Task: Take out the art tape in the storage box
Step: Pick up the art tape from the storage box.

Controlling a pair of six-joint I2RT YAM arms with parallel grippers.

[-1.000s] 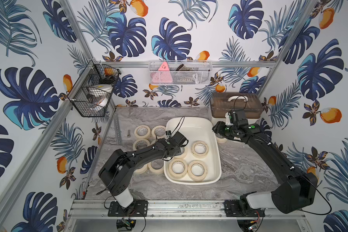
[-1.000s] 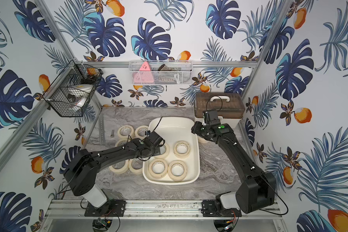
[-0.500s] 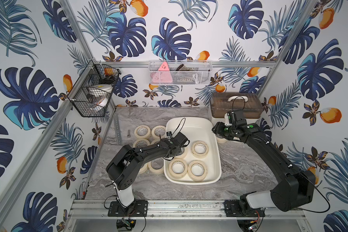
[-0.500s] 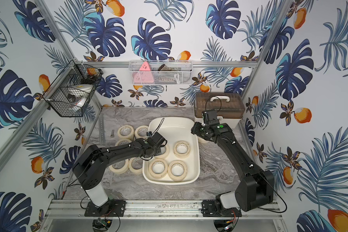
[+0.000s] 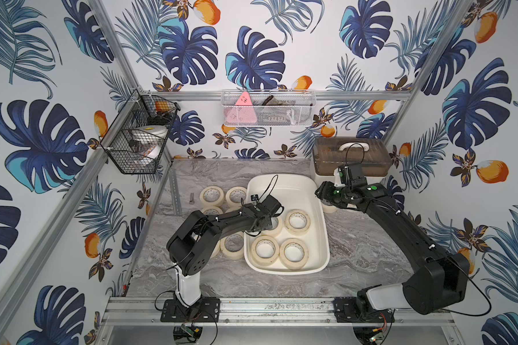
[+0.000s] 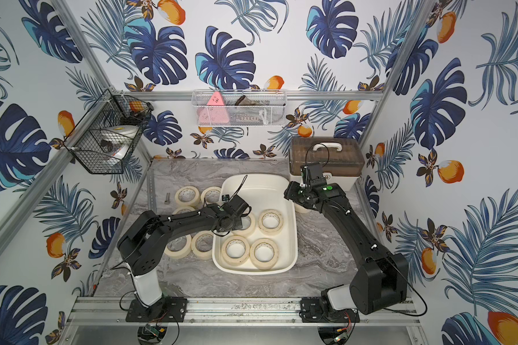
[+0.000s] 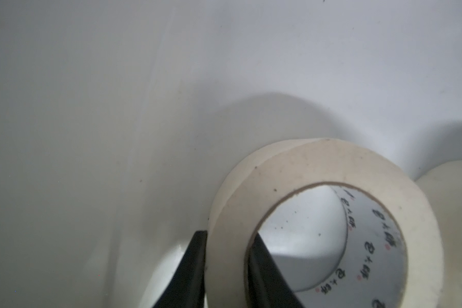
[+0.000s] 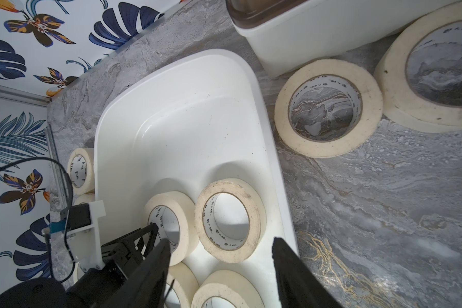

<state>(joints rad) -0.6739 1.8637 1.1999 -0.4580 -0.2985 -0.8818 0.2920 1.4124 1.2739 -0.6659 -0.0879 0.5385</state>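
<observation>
The storage box is a white tub in the middle of the table. Several cream rolls of art tape lie in it, among them one at the right and two at the front. My left gripper is down inside the box and shut on the wall of one roll, one finger in its core and one outside. My right gripper hangs open above the box's right rim, holding nothing.
More cream rolls lie on the table left of the box and right of it. A cream case with a brown lid stands at the back right. Wire baskets hang on the left wall and the back wall.
My left gripper's jaws have closed onto the wall of the roll in the box. The right arm has barely moved.
</observation>
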